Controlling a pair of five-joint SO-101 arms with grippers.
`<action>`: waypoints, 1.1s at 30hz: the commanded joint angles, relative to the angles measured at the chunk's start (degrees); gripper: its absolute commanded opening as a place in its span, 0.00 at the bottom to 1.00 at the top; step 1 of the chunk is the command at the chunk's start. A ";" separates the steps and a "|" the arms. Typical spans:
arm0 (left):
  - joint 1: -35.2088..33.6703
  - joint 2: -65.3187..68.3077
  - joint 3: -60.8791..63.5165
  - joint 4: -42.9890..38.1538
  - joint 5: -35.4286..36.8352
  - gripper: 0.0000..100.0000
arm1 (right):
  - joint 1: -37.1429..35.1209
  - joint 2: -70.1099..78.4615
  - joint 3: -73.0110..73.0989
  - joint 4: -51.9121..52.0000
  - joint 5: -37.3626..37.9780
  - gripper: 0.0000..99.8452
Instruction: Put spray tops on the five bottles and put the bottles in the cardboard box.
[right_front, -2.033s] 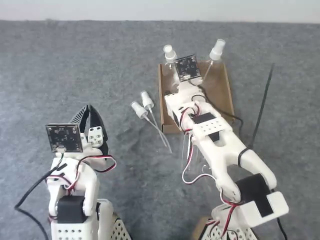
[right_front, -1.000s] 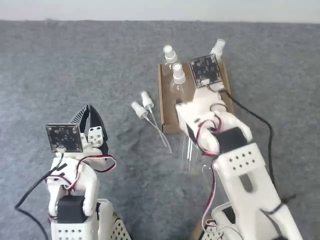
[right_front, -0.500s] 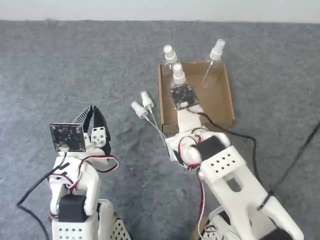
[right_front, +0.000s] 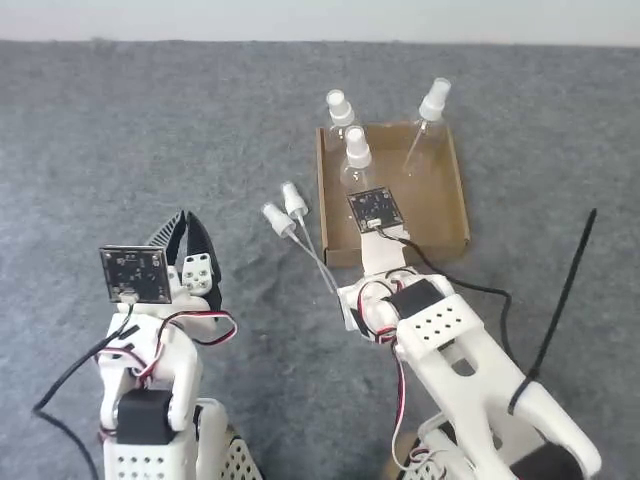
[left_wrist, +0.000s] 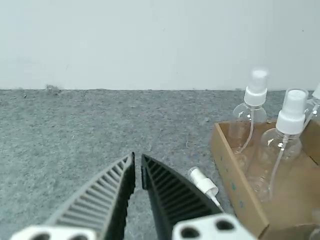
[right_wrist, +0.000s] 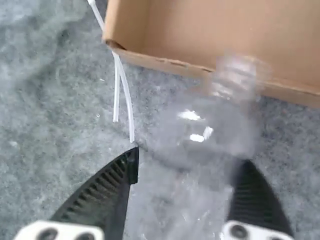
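Done so far: you have three bottles wearing spray tops at the cardboard box: the far-left bottle at its far corner, the middle bottle standing inside, and the leaning bottle tipped toward the far right corner.
Boxed or not: the middle one is plainly in. For the far-left one, you cannot tell from these views whether it stands in the box or just behind its wall.
Tops left: the two loose spray tops lie side by side on the grey table, just beside the box's left wall, dip tubes trailing toward your right arm.
Bare bottle: a clear uncapped bottle lies on the table against the box's near wall, neck toward the box.
Right gripper: spread wide, one jaw on each side of that bare bottle, not clamped on it.
Left gripper: jaws closed to a sliver, holding nothing, parked well apart from the box.
Progress: you're roughly past halfway. Two tops remain to fit, then those bottles go into the box.
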 joint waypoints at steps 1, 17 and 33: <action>0.18 -0.44 -0.40 -1.14 0.09 0.01 | 0.22 -0.75 -0.44 -1.19 -0.18 0.05; 0.18 -0.44 -0.31 -1.23 0.09 0.01 | -3.74 -19.30 -1.05 9.80 17.23 0.01; 0.26 -0.35 -0.40 -0.97 0.18 0.01 | 42.68 -20.09 -25.05 29.76 46.95 0.01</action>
